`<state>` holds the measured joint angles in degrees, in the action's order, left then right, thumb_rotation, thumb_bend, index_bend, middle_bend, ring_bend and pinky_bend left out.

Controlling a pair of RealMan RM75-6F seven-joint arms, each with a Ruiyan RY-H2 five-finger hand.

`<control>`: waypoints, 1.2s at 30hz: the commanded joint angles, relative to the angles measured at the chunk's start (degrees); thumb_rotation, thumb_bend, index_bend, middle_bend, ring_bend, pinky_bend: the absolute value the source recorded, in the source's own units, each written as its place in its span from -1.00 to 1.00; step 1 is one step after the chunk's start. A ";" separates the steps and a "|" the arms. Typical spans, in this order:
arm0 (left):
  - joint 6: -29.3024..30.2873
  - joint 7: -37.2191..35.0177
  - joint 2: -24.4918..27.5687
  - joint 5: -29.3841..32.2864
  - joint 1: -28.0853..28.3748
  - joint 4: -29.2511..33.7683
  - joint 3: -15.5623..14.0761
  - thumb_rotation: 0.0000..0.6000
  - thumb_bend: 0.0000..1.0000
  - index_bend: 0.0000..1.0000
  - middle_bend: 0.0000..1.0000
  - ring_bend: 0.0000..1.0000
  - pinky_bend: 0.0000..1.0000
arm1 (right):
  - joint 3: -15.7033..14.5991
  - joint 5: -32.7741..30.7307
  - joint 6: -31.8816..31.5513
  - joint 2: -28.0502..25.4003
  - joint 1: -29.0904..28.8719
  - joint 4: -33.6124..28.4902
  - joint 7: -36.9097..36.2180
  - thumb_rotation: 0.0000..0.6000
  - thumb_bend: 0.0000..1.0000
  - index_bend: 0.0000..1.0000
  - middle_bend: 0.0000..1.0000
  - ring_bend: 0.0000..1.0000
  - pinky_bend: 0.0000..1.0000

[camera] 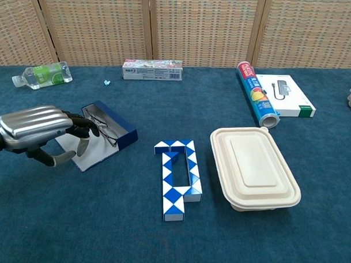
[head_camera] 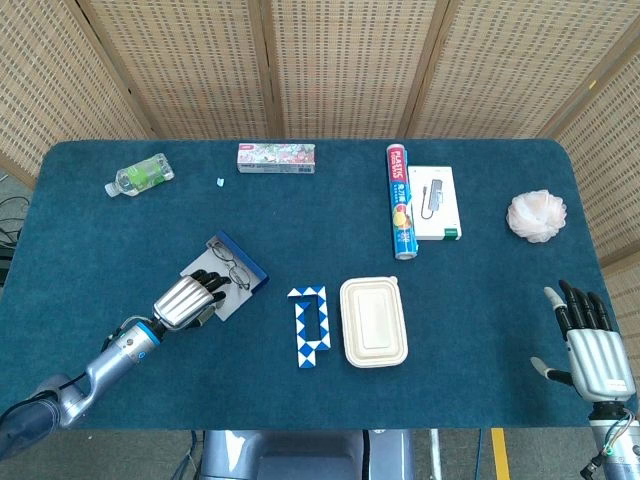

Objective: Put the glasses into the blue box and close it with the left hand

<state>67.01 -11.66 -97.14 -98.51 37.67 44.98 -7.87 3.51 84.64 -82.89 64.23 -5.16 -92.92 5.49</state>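
Both hands hold nothing: left hand [camera: 40, 133], fingers loosely curled, hovers over the open blue box [camera: 119, 133] holding glasses [camera: 102, 128]; right hand [head_camera: 590, 345] spread wide.

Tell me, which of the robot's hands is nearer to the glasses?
Left. The left hand hovers over the open flap right beside the glasses in the blue box; the right hand sits across the table.
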 commanded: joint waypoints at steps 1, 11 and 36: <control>-0.54 0.44 -0.19 0.25 0.29 -0.17 0.33 1.00 0.04 0.04 -0.49 -0.52 -0.40 | 0.00 -0.02 0.02 0.01 0.00 0.00 0.00 1.00 -0.90 -1.00 -1.00 -1.00 -1.00; -2.86 2.23 -2.66 1.38 1.58 -2.40 1.83 1.00 0.04 0.06 -0.49 -0.52 -0.40 | 0.00 -0.02 0.06 -0.02 -0.03 0.04 -0.12 1.00 -0.91 -1.00 -1.00 -1.00 -1.00; -4.16 1.18 -4.36 1.96 1.35 -8.55 1.30 1.00 0.04 0.08 -0.49 -0.52 -0.40 | -0.03 0.07 -0.02 0.00 -0.02 0.05 -0.08 1.00 -0.90 -1.00 -1.00 -1.00 -1.00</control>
<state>62.88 -10.34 -101.65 -96.66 39.17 36.72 -6.53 3.48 84.72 -82.90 64.23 -5.18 -92.86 5.41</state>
